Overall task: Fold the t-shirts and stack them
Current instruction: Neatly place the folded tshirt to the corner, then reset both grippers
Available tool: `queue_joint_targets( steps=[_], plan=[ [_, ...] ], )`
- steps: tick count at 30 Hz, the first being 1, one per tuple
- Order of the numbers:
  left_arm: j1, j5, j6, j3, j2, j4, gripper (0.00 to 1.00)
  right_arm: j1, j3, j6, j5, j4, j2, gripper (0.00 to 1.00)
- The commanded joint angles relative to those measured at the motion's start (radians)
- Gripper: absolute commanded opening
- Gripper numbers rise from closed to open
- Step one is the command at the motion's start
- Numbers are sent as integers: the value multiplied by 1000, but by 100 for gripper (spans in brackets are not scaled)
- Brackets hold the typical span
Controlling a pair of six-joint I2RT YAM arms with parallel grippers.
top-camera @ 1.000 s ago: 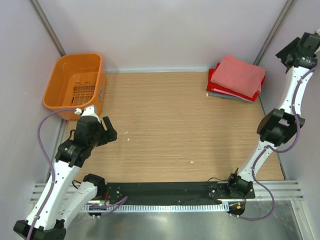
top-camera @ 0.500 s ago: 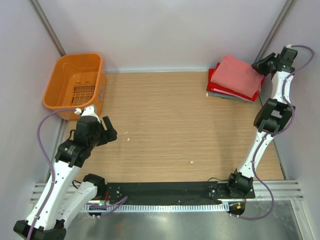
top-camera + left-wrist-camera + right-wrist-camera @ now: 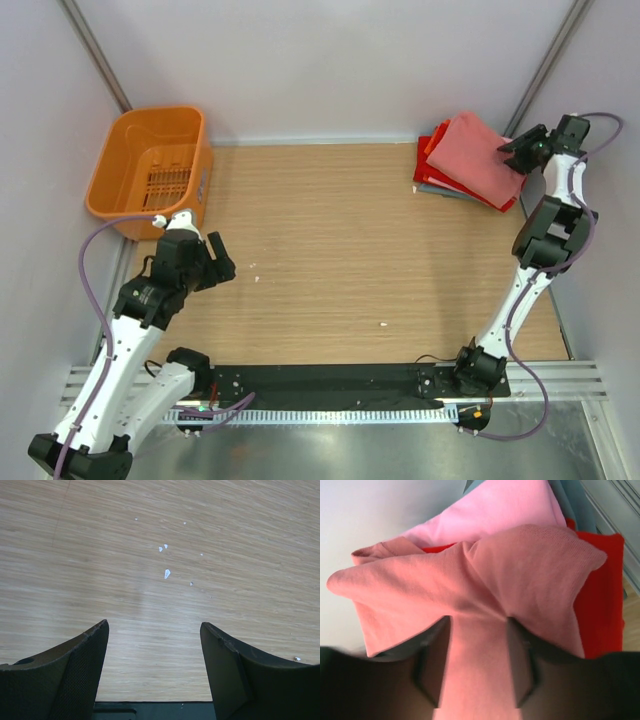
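Note:
A stack of folded t-shirts sits at the table's far right corner. The salmon-pink shirt (image 3: 472, 152) is on top, over a bright red one (image 3: 427, 166) and thin grey ones (image 3: 447, 190). My right gripper (image 3: 513, 150) is at the stack's right edge, its jaws half open and opening over the salmon-pink shirt (image 3: 470, 575). In the right wrist view the gripper (image 3: 477, 622) has cloth filling the gap, with the red shirt (image 3: 600, 605) and a pale pink one (image 3: 495, 510) beneath. My left gripper (image 3: 216, 262) is open and empty over bare wood, as the left wrist view (image 3: 154, 625) shows.
An orange slotted basket (image 3: 150, 165) stands at the far left against the wall. Small white flecks (image 3: 166, 573) lie on the wooden table. Walls close in on the left, right and back; a metal rail runs along the near edge.
My right arm came down from high at the right wall onto the stack's right edge. The salmon-pink shirt has shifted right and turned slightly. The left arm has barely moved.

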Motion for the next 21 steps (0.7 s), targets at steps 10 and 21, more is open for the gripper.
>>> queue_joint_targets(
  steps=[10, 21],
  plan=[
    [2, -1, 11, 15, -3, 31, 74, -135, -8, -17, 306, -105, -401, 73],
    [14, 17, 18, 15, -20, 37, 75, 172, -450, -135, 477, -168, -814, 75]
  ],
)
